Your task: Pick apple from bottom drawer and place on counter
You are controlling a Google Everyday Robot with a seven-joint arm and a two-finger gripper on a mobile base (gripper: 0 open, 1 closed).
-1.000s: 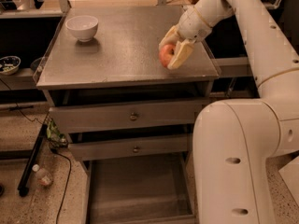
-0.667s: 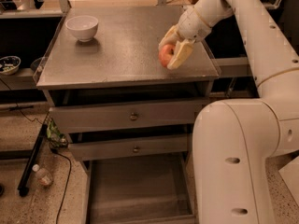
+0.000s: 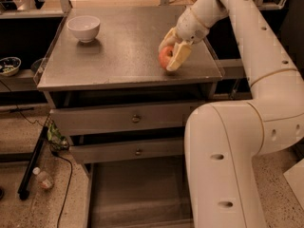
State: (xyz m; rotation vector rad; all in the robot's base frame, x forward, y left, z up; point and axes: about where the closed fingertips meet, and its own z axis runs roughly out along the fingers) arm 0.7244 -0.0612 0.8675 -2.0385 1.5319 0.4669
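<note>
Camera view: pincer [image 3: 171, 56] apparently clasps red-orange apple [image 3: 164, 56] on counter [image 3: 118, 46].

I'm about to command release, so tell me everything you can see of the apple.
The apple is small, round and red-orange, and partly hidden. The gripper is shut on it, with one cream finger behind it and the other across its front. It sits low on the counter, near the front corner by the arm, seemingly touching the surface; contact underneath cannot be confirmed.
</note>
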